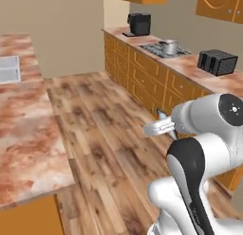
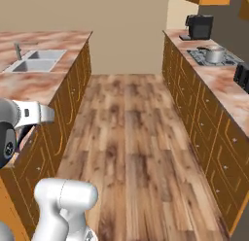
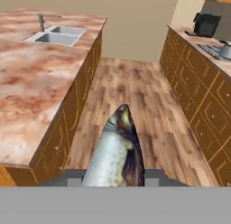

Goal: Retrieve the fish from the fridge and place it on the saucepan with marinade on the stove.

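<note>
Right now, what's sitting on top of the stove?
A shiny saucepan stands on the stove, over a burner. Its steel wall hides whatever is inside, so no marinade shows.

Two base cameras look forward and down a wood-floored aisle from behind the arm, left and right, both taking in the far stove (image 1: 163, 49) and saucepan (image 2: 214, 54). The hand camera looks low along the same aisle, sharing the sink (image 3: 57, 35) with the right view.

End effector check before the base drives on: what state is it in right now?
End effector: closed, holding the fish.
</note>
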